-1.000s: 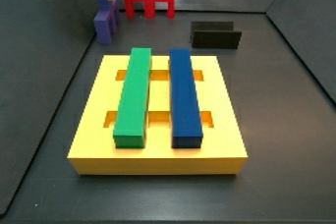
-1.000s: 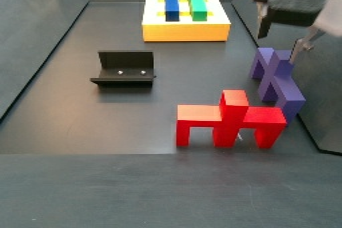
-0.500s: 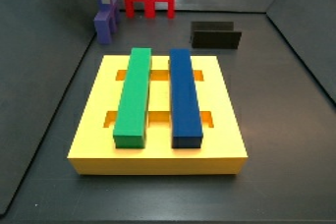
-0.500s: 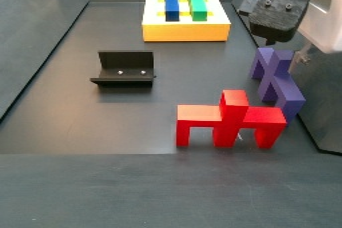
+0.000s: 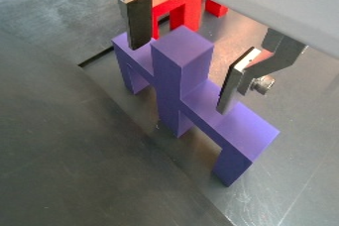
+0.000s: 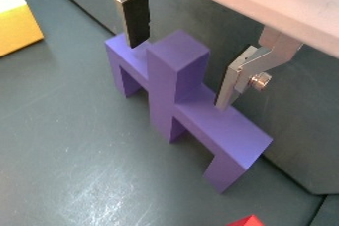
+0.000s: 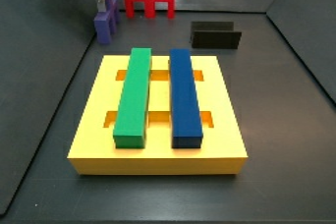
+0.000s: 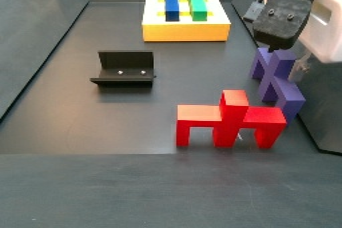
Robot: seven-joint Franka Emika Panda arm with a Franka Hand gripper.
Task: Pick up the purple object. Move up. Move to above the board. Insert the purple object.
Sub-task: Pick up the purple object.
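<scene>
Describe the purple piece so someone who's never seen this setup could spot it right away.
Start at the yellow board, then look toward the dark side wall, where the gripper hangs. Straddled by its open fingers stands the purple object, a bridge shape with a central stub. The same-shaped neighbour is red.

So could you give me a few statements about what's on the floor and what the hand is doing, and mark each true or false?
1. The hand has its fingers on either side of the purple object's upright stub. True; the fingers are apart, not yet closed on it.
2. The purple object is already lifted off the floor. False; in both wrist views it rests on the floor.
3. The board carries a green bar and a blue bar. True.
4. The red piece sits in a slot of the board. False; it stands on the floor, far from the board.
5. The fixture stands on the floor apart from the board. True.
</scene>
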